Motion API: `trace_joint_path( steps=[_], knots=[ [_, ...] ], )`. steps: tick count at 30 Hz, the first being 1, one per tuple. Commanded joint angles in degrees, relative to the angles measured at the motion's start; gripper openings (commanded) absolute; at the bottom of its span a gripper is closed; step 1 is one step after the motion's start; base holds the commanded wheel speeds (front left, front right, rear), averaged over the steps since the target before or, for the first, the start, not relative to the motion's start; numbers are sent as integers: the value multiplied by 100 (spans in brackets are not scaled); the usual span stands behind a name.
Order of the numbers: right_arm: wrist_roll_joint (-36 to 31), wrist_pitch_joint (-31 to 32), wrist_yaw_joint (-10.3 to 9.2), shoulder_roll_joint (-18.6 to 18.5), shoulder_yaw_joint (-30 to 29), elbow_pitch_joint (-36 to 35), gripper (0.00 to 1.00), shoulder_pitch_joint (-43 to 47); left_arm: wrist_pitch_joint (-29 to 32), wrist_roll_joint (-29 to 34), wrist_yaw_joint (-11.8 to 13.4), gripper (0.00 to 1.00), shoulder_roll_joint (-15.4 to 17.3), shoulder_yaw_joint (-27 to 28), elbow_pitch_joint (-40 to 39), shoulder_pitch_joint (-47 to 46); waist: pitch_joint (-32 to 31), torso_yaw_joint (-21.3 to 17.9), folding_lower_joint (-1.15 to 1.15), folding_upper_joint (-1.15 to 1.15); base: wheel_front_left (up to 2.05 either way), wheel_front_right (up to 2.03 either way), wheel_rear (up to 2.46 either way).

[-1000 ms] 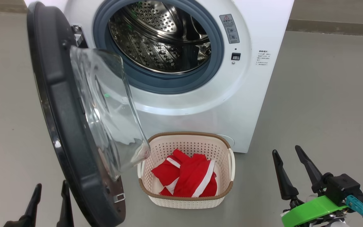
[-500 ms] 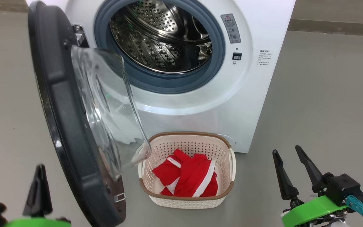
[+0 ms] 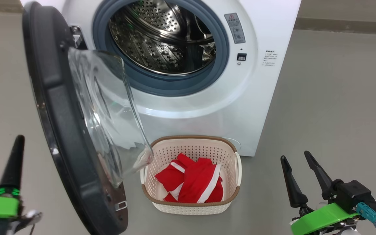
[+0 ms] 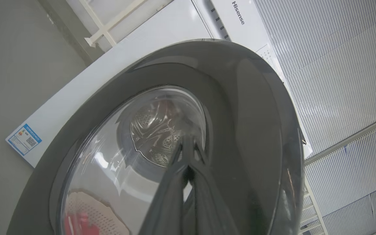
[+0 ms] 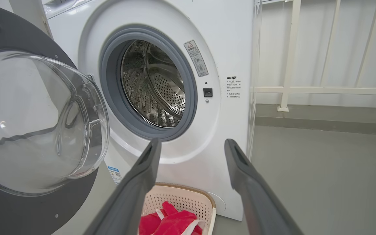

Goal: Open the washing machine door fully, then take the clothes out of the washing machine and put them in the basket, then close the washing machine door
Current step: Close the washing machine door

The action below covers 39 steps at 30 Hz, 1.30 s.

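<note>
The clothes [image 3: 191,184] lie heaped in the basket [image 3: 188,138], which sits on the floor [image 3: 338,98] against the front of the washing machine [image 3: 256,98], right under the opening so garments drop straight in. The drum [image 3: 162,39] looks empty, so only closing seems left. The washing machine door [image 3: 60,107] stands wide, its glass overhanging the basket's left rim. The left gripper [image 3: 19,143], fingers pressed together and empty, faces the door's outer side, likely to push it. The right gripper [image 3: 295,156] waits spread and empty, right of the basket.
</note>
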Motion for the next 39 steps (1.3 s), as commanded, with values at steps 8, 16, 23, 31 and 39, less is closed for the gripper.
trace_joint_path(
  steps=[8,16,23,31,39],
  knots=[
    [-99,-37,36,-26,152,-137,100,-238,1050,-1620,1134,0,102,570,-908,-397,138,-104,0,0,0,0,0],
    [-70,-37,36,-26,164,-131,100,-282,1428,-2373,1734,0,92,528,-1391,-263,198,-205,0,0,0,0,0],
    [20,-37,36,-26,172,-142,100,-352,1463,-2654,1870,0,88,376,-1708,-105,286,-346,0,0,0,0,0],
    [67,-37,36,-26,196,-145,100,-460,1028,-2739,1784,0,87,66,-1725,-89,457,-614,0,0,0,0,0],
    [77,-37,36,-26,159,-123,100,-543,538,-3058,1595,0,87,-302,-1625,-129,550,-968,0,0,0,0,0]
  ],
)
